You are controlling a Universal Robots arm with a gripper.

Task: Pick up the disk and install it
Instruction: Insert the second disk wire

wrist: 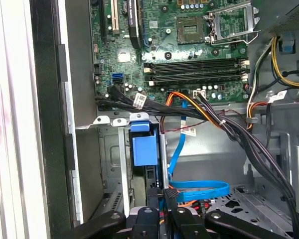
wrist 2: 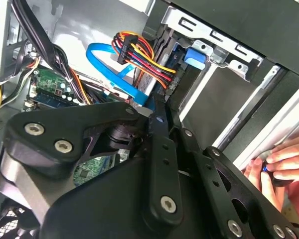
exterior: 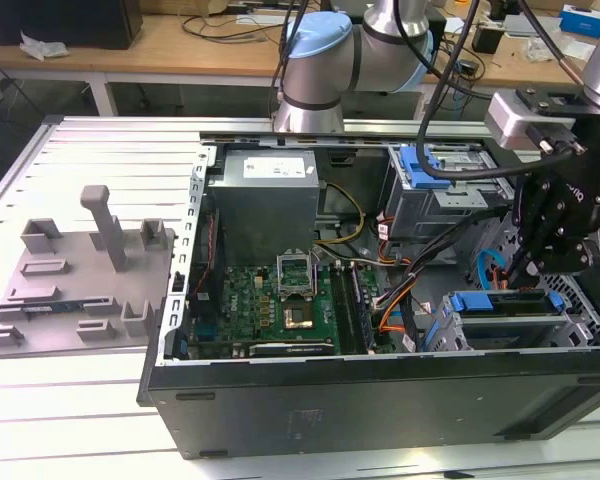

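Disk (exterior: 507, 303) blue-framed, seated in bay; pincer (exterior: 525, 262) above, grip state unclear.

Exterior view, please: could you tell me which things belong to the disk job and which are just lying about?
Job in hand: pincer; blue-framed disk in the bay below it; open computer case.
Lying about: grey fixture plate beside the case; a person's hand at the case edge in the second wrist view.

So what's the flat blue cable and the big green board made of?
The flat blue cable looks like soft, glossy plastic: it bends in smooth loops. The green board, a motherboard, looks like rigid coated circuit board, with shiny metal around its socket; its exact material is unclear.
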